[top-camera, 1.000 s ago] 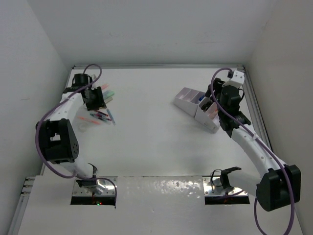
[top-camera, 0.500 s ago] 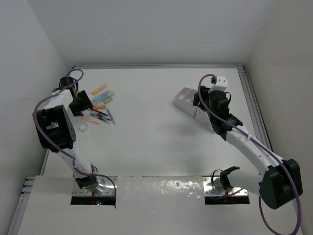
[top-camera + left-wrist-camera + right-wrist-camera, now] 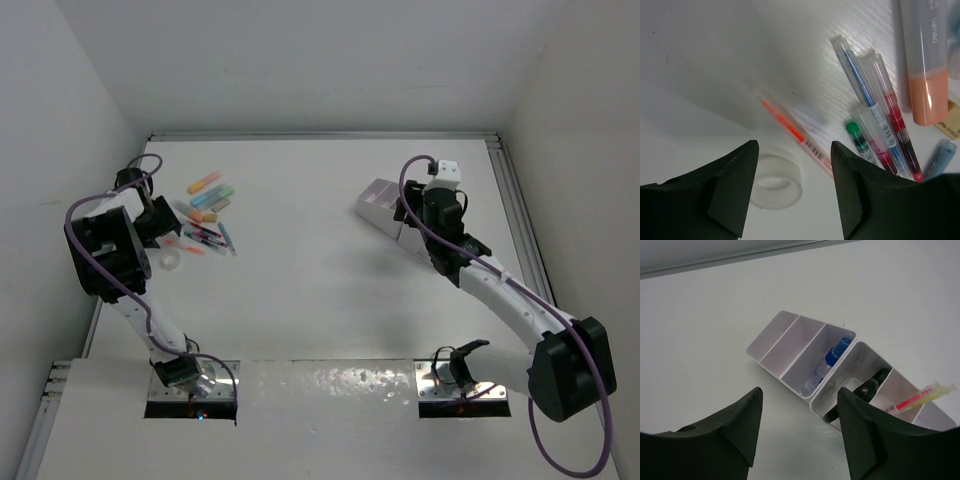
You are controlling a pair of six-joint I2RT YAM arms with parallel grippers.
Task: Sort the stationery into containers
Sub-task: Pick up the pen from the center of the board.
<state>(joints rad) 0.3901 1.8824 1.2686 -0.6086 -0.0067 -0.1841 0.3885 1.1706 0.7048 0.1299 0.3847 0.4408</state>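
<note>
Top camera looks down from above and behind the arm bases (image 3: 190, 378), whole surface (image 3: 300, 290) in shot. Left wrist camera sits right down close over the pens (image 3: 882, 117) by the left edge. Right wrist camera hangs further back, tilted at the organiser (image 3: 790, 340) near the right edge. The top view shares both spots.

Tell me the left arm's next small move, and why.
Probably lower the left pincer onto the thin orange pen and close. Its jaws stand open and empty. In the wrist view the pen lies flat in line with the gap between them, apart from the other pens. The tape roll sits close beside it, so come down carefully.
</note>
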